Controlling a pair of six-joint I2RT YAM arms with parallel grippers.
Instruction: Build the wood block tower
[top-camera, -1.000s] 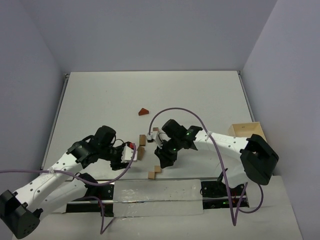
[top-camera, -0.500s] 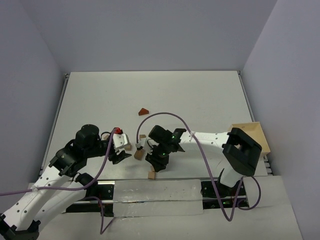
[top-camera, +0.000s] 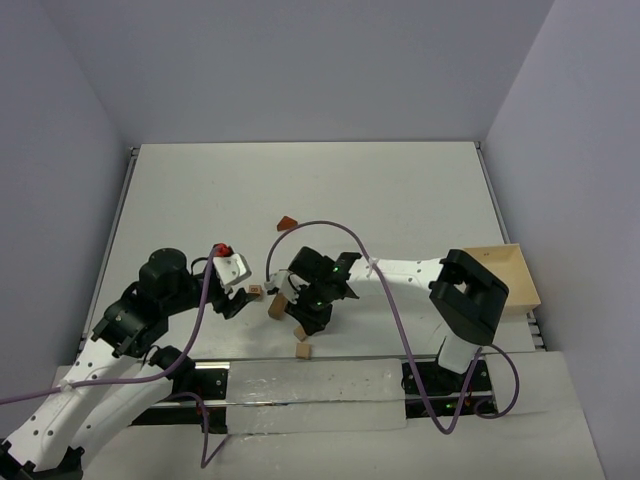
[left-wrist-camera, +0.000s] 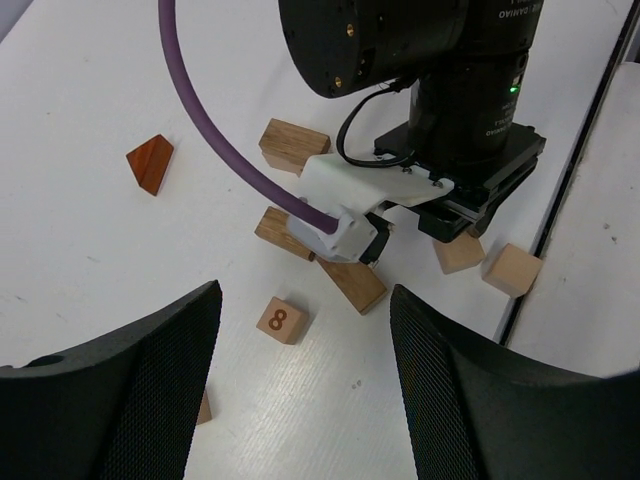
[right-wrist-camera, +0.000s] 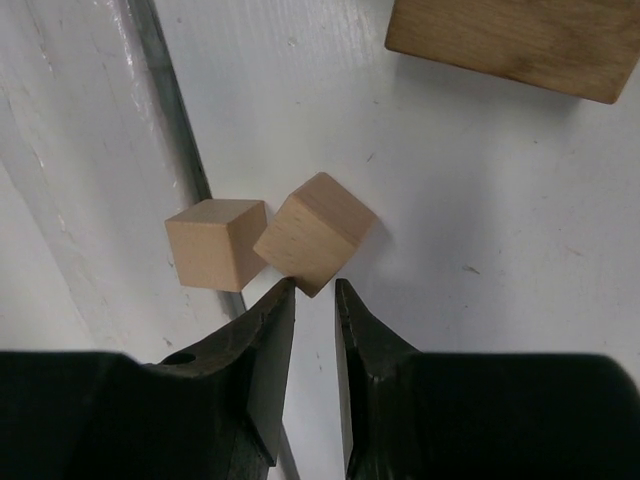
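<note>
The right fingers (right-wrist-camera: 272, 325), nearly closed and empty at a corner of the tan cube (right-wrist-camera: 315, 232), should widen and square to its faces, while the left fingers (left-wrist-camera: 150, 385) gape empty.

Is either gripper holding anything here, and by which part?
Nothing is held: left gripper gapes empty; right gripper is nearly shut with nothing between, its tips by a cube.
</note>
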